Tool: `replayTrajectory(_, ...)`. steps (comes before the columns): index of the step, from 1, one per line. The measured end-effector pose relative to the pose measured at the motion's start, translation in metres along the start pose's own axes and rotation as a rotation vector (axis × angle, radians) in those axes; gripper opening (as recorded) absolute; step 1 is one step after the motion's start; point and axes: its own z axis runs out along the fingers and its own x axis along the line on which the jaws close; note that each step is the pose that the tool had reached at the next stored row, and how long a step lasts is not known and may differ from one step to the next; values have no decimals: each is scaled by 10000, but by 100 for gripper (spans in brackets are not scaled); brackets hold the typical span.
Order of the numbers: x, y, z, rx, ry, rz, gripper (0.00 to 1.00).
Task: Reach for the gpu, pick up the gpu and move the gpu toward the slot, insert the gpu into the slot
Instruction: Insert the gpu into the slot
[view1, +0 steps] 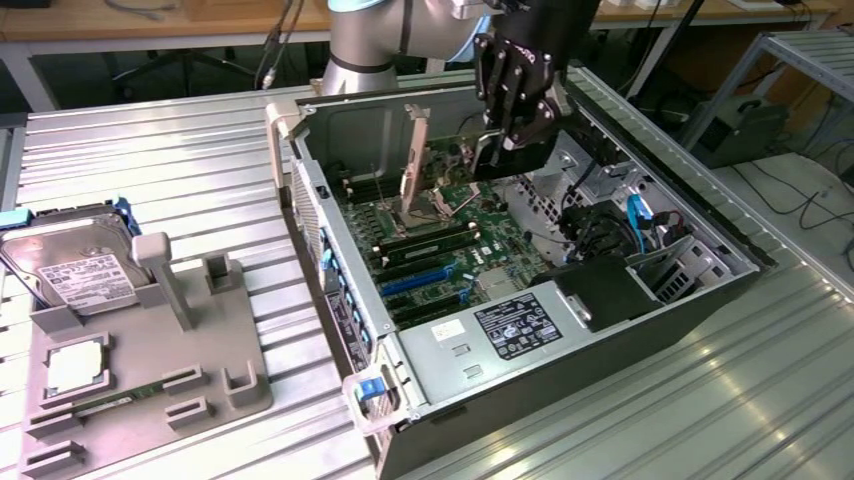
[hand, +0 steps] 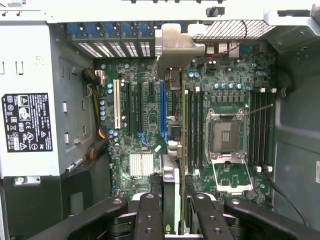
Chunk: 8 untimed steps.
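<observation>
Gpu (hand: 170, 175) is held edge-on in the gripper (hand: 174, 206), jaws narrow on it, over the motherboard (hand: 142, 100), near the slot (hand: 161, 110). Step: carry to slot; insert needs edge lined w/ slot.

I work over a ribbed metal table (view1: 160, 150); on it lies the open computer case (view1: 574, 400); beside it, a grey holder (view1: 200, 350), perhaps plastic.

hard drive (view1: 76, 274) in grey holder (view1: 214, 372) | power supply (view1: 514, 330) in case (view1: 354, 130) | CPU socket (hand: 226, 135)
</observation>
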Motion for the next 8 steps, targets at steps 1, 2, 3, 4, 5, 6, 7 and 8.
replayTrajectory(1, 0, 8, 12, -1, 1, 3, 27)
replayTrajectory(2, 0, 18, 20, -1, 0, 1, 27)
replayTrajectory(3, 1, 35, 29, -1, -1, 1, 27)
replayTrajectory(4, 1, 46, 36, -1, -1, 1, 27)
replayTrajectory(5, 1, 65, 53, -1, -1, 0, 27)
replayTrajectory(6, 1, 78, 77, -2, 0, 2, 27)
replayTrajectory(7, 2, 86, 97, -1, -1, 2, 27)
replayTrajectory(8, 2, 93, 109, -2, 0, 17, 27)
